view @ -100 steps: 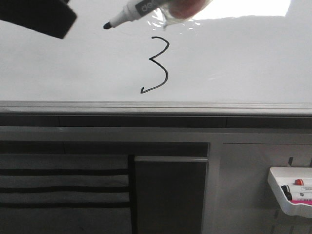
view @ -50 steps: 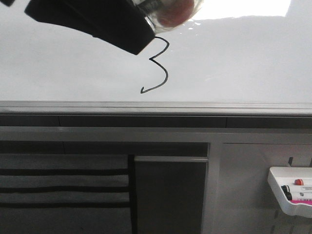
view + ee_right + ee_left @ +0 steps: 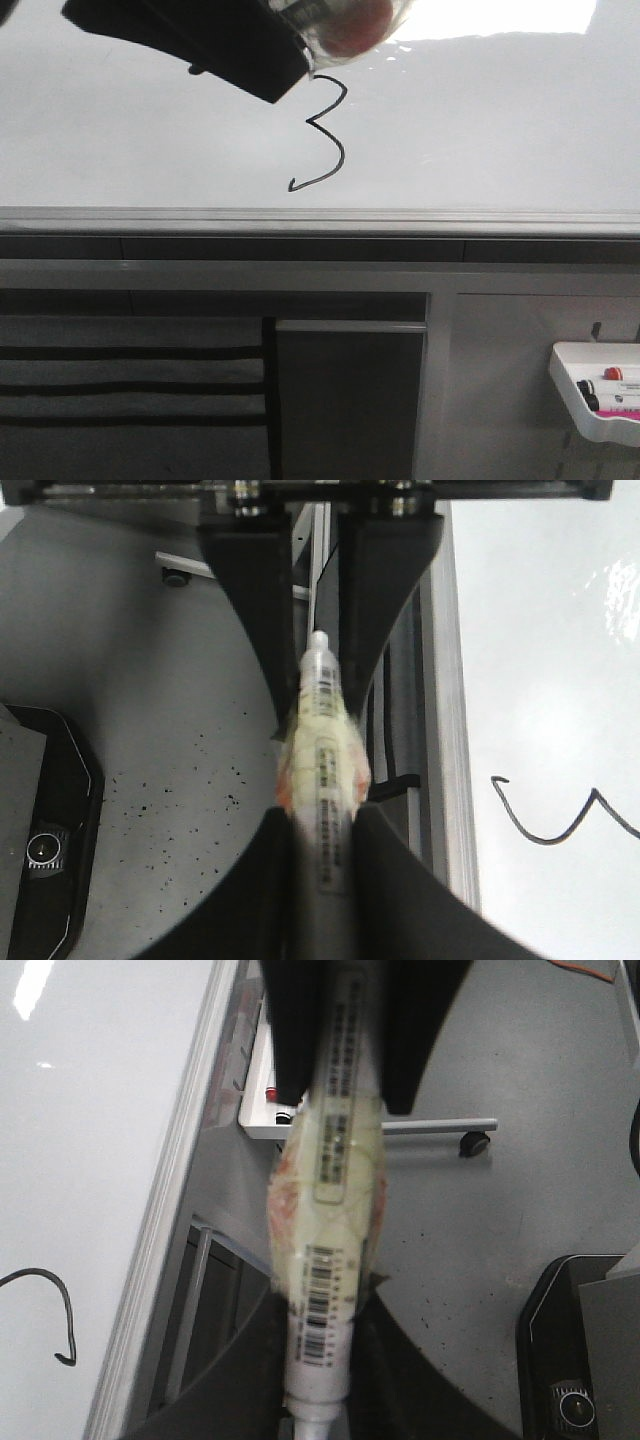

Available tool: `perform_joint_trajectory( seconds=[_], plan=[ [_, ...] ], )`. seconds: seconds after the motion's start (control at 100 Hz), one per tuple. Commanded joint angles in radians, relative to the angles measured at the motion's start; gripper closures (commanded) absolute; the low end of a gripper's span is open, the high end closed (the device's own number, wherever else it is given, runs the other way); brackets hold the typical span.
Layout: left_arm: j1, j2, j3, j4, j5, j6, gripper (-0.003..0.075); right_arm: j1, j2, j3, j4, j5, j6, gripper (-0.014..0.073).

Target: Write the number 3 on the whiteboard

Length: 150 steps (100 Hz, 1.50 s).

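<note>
- Black number 3 (image 3: pixel 324 133) drawn on whiteboard (image 3: pixel 500 130), above the grey edge strip (image 3: pixel 320 217).
- Left hand (image 3: pixel 318 1350) clamped on marker (image 3: pixel 328 1250); right hand (image 3: pixel 322 860) clamped on the same marker.

The number 3 (image 3: pixel 322 134) is showing as a thin black line on the glossy white whiteboard (image 3: pixel 480 130), which is carrying a grey edge strip; the marker (image 3: pixel 330 1260) is showing white with black barcodes under yellowish tape; both grippers' fingers (image 3: pixel 262 600) are showing black.
</note>
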Motion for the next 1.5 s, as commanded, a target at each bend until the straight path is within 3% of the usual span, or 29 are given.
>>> perform_joint_trajectory(
  seconds=[0.0, 0.1, 0.22, 0.34, 0.52, 0.65, 0.81, 1.0, 1.34, 1.41, 1.49],
  plan=[
    [-0.007, -0.022, -0.035, -0.044, -0.048, 0.000, 0.0708, 0.002, -0.009, -0.025, 0.040, -0.023, -0.009, 0.0564],
    [-0.007, -0.022, -0.035, -0.044, -0.048, 0.000, 0.0730, 0.002, -0.009, -0.025, 0.040, -0.043, 0.030, 0.0524],
    [-0.003, -0.022, -0.035, -0.044, -0.059, 0.000, 0.0733, -0.002, -0.011, -0.025, 0.038, -0.089, 0.073, 0.0349],
    [0.046, -0.023, -0.035, -0.044, -0.078, -0.034, 0.0733, -0.058, -0.039, -0.030, -0.012, -0.100, 0.182, 0.0258],
    [0.220, -0.023, -0.024, -0.046, -0.175, -0.141, 0.0733, -0.241, -0.121, -0.030, -0.085, -0.049, 0.375, 0.0258],
    [0.366, -0.005, 0.026, -0.094, -0.320, -0.256, 0.0733, -0.341, -0.151, -0.030, -0.085, 0.013, 0.404, 0.0258],
    [0.486, 0.066, 0.071, -0.256, -0.416, -0.261, 0.0733, -0.373, -0.151, -0.025, -0.085, 0.058, 0.404, 0.0258],
    [0.525, 0.150, 0.075, -0.418, -0.512, -0.261, 0.0733, -0.373, -0.151, -0.005, -0.085, 0.061, 0.404, 0.0258],
    [0.525, 0.178, 0.075, -0.427, -0.519, -0.261, 0.0721, -0.373, -0.151, -0.005, -0.085, 0.064, 0.404, 0.0258],
    [0.525, 0.178, 0.075, -0.427, -0.515, -0.261, 0.0683, -0.373, -0.151, -0.005, -0.085, 0.064, 0.404, 0.0258],
    [0.525, 0.178, 0.075, -0.422, -0.513, -0.261, 0.0572, -0.373, -0.151, -0.005, -0.085, 0.064, 0.404, 0.0258]
  ],
)
